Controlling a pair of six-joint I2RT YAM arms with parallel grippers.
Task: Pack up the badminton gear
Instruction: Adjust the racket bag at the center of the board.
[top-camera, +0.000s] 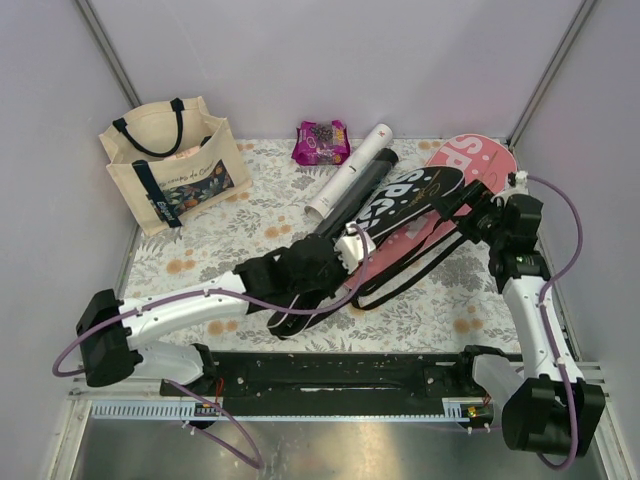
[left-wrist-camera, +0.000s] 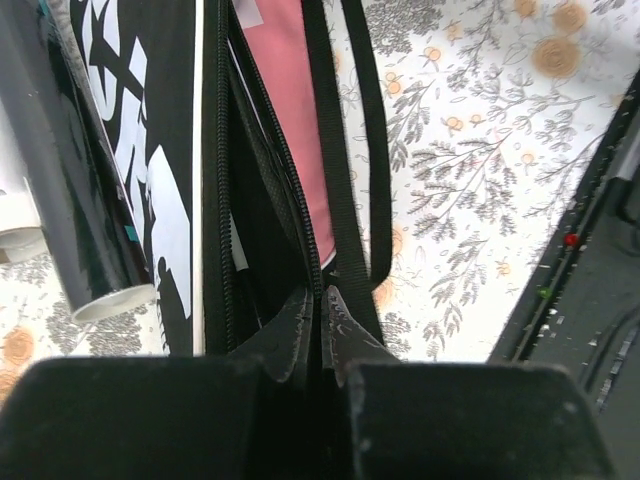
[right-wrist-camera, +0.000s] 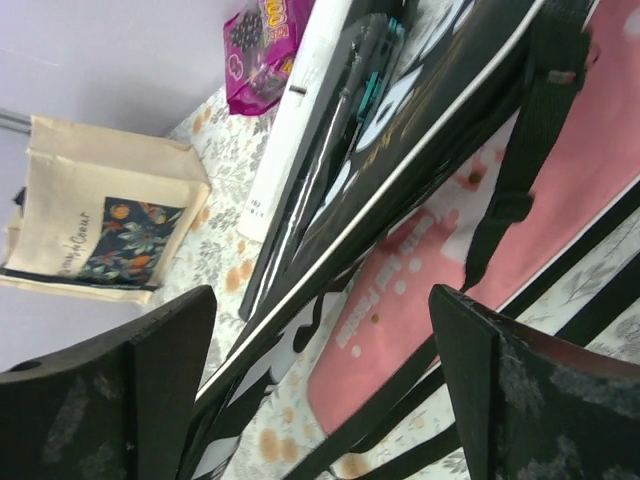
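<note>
A black "SPORT" cover (top-camera: 400, 205) lies slanted over a pink cover (top-camera: 475, 160) at the right middle of the flowered table. My left gripper (top-camera: 355, 245) is shut on the black cover's zipper edge (left-wrist-camera: 290, 180), with the zipper running straight in between its fingertips (left-wrist-camera: 335, 310). My right gripper (top-camera: 470, 205) hangs open just above both covers, nothing between its fingers (right-wrist-camera: 170, 340). Under it show the pink cover (right-wrist-camera: 560, 200) and the black cover (right-wrist-camera: 440, 90). A white tube (top-camera: 350, 170) and a black tube (top-camera: 355, 195) lie side by side left of the covers.
A cream tote (top-camera: 175, 165) stands at the back left. A purple-pink snack packet (top-camera: 322, 142) lies at the back by the wall. Black carry straps (top-camera: 410, 275) loop out from the covers toward the front. The arms' black base rail (top-camera: 340, 375) runs along the near edge.
</note>
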